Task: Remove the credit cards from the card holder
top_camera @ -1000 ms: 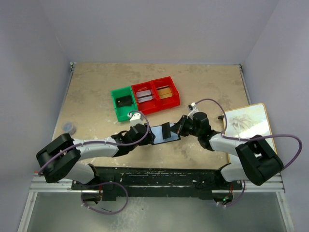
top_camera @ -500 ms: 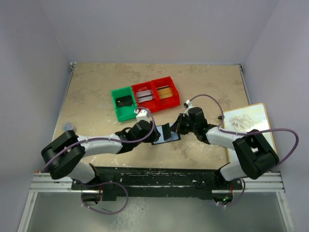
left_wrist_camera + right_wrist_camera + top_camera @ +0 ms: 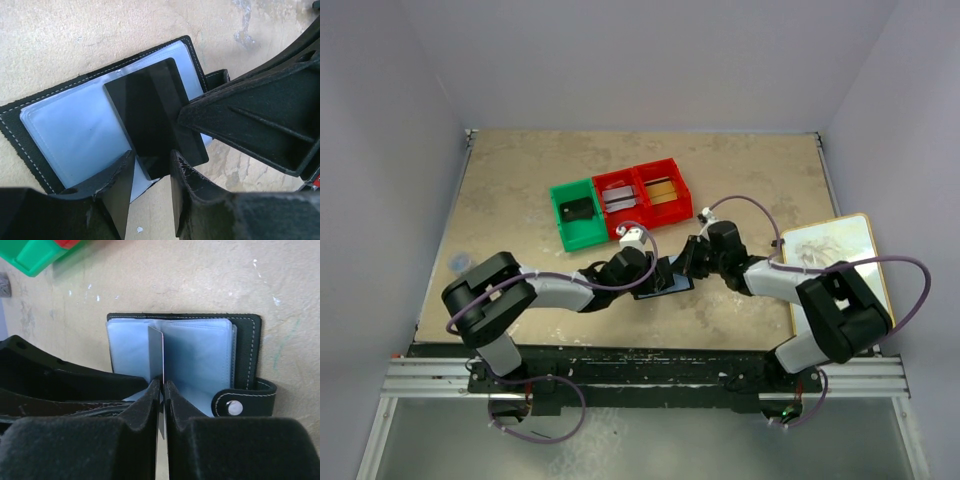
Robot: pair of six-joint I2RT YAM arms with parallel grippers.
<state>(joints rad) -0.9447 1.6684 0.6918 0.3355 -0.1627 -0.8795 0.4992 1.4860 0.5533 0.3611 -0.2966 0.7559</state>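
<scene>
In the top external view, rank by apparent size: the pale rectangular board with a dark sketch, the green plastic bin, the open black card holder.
1. Pale rectangular board with a dark sketch, although partly covered.
2. Green plastic bin.
3. Open black card holder, partly hidden, yet clearly smallest.

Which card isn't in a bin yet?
The black card standing on edge on the open card holder, pinched by the right gripper. The others lie flat: one in the green bin, two in the red bins.
</scene>
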